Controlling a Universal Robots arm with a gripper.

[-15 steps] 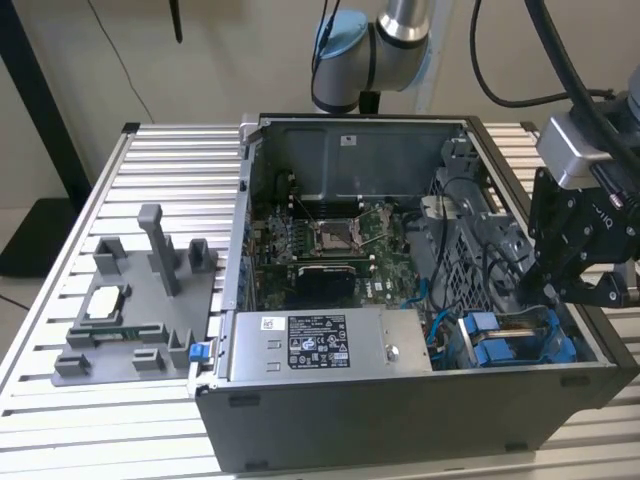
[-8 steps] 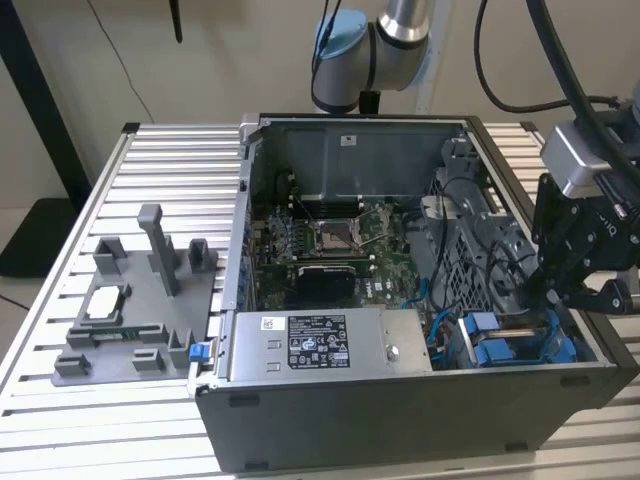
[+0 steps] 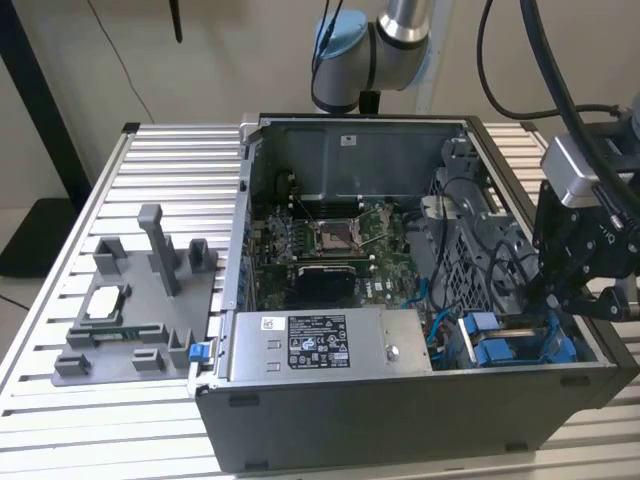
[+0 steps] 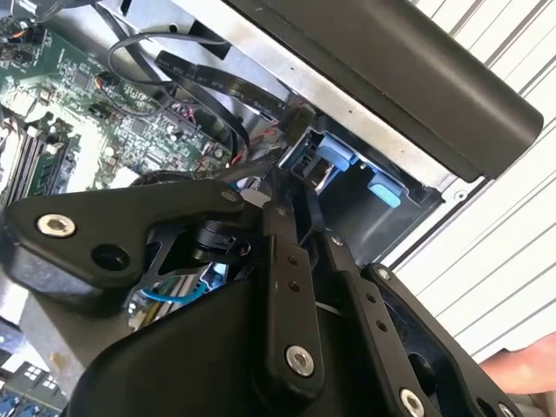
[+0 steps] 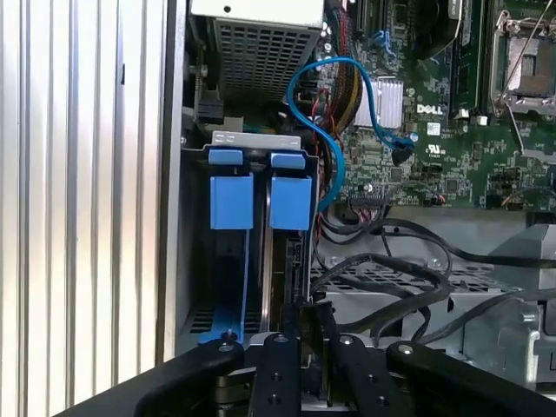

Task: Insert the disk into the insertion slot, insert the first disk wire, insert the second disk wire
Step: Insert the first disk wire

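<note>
My gripper (image 5: 304,326) is closed, holding nothing I can see, at the end of the disk (image 5: 290,204), which stands on edge in its slot (image 5: 257,139). I think I should push straight along the slot, slowly, and avoid the black wires (image 5: 400,228) nearby.

Open PC case (image 3: 400,430), PSU (image 3: 330,345), mobo (image 3: 392,268)

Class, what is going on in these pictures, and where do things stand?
The robot arm's gripper reaches into the drive bay of an open computer case on a slatted table. The disk, in its blue carrier, appears to sit in the bay close by the gripper. Black cables lie beside the bay.
</note>
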